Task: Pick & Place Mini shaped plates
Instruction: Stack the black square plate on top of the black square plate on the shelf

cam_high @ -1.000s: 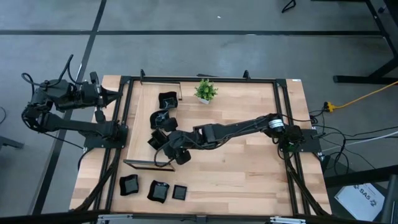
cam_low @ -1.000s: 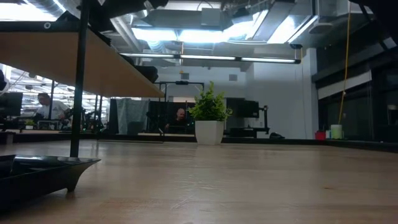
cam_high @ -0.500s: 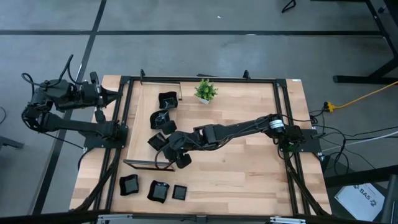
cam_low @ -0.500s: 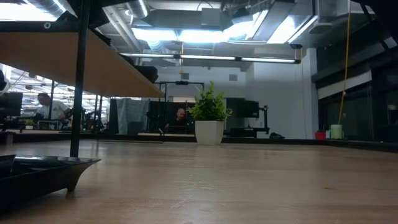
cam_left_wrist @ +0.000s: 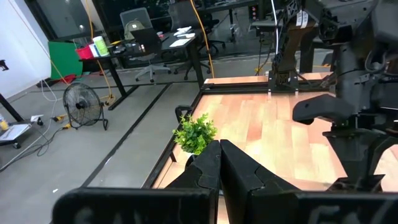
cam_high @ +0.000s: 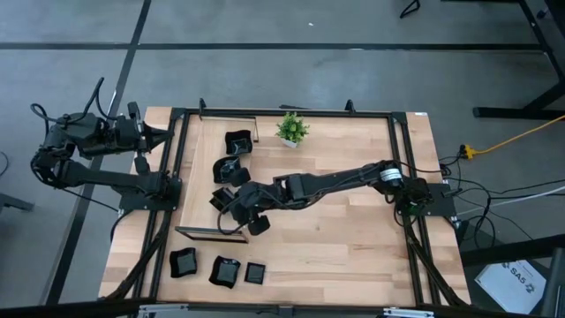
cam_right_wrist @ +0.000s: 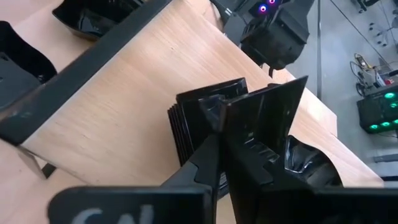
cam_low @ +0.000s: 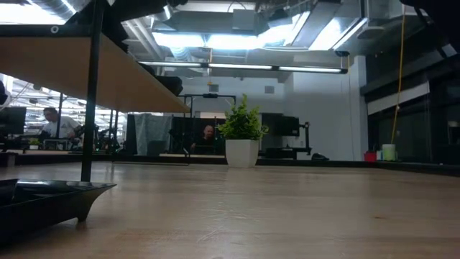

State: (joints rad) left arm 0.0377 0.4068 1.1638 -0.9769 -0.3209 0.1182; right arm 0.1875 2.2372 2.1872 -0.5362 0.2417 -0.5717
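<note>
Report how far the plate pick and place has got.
Not done yet: three plates sit in a row at the table's near edge. In hand: the right gripper is down among the pile of black plates, its fingers pinching a plate's edge. Left: the pile's other plates. The left gripper waits shut off the table's left edge.

Wooden bench, framed by black rails. On it: potted plant at far edge, black plates clustered left of centre, three more plates near front-left corner.
</note>
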